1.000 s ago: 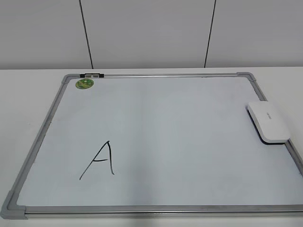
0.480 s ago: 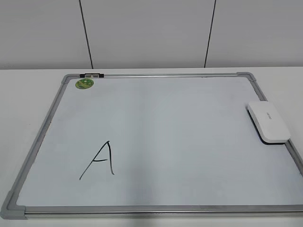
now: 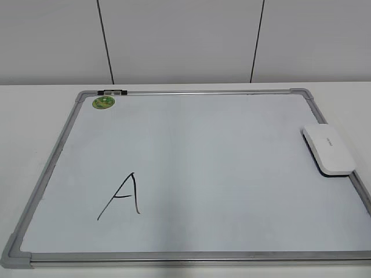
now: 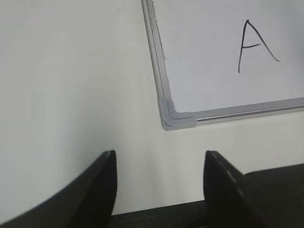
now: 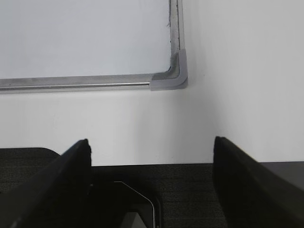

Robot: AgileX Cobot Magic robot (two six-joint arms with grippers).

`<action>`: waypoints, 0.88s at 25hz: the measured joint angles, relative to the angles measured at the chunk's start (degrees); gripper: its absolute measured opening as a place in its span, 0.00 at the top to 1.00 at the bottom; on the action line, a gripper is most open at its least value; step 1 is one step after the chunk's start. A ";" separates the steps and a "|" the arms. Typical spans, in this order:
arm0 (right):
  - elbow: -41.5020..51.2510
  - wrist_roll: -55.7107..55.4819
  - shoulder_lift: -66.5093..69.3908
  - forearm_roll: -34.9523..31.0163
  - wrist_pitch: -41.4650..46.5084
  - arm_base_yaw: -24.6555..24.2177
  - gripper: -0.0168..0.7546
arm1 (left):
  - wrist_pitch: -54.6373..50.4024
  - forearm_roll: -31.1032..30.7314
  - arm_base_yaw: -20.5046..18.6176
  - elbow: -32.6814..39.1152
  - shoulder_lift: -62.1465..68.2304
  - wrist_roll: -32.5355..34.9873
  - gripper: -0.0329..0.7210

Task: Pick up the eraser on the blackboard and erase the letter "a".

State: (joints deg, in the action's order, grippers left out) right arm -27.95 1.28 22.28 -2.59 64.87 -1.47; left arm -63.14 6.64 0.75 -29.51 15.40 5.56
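Note:
The blackboard [image 3: 220, 168] is a white board with a silver frame, lying flat on the white table. The eraser [image 3: 328, 149], a white rounded block, lies on the board's right edge. A large angular capital "A" [image 3: 123, 197] is drawn in black near the board's front left; it also shows in the left wrist view [image 4: 254, 45]. No small lowercase "a" shows in any view. My left gripper [image 4: 160, 154] is open and empty over bare table, off the board's front-left corner [image 4: 173, 116]. My right gripper [image 5: 152, 142] is open and empty, off the front-right corner [image 5: 173, 76]. Neither gripper shows in the exterior view.
A round green sticker [image 3: 103, 102] sits at the board's back left, next to a small black clip [image 3: 112, 92] on the frame. A grey panelled wall stands behind the table. A dark mat edge lies under both grippers.

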 joint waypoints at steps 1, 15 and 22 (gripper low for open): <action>0.00 0.00 0.00 0.00 0.00 0.00 0.22 | 0.00 0.00 0.00 0.00 0.00 0.00 0.39; 0.00 -0.08 0.00 -0.26 -0.13 0.00 0.22 | 0.34 0.00 0.00 0.11 0.00 0.00 0.39; 0.00 -0.08 0.00 -0.26 -0.13 0.00 0.22 | 0.34 0.00 0.00 0.11 0.00 0.00 0.40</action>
State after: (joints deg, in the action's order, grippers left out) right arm -27.95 1.20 22.28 -2.85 64.74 -1.47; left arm -62.81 6.64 0.75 -29.39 15.40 5.56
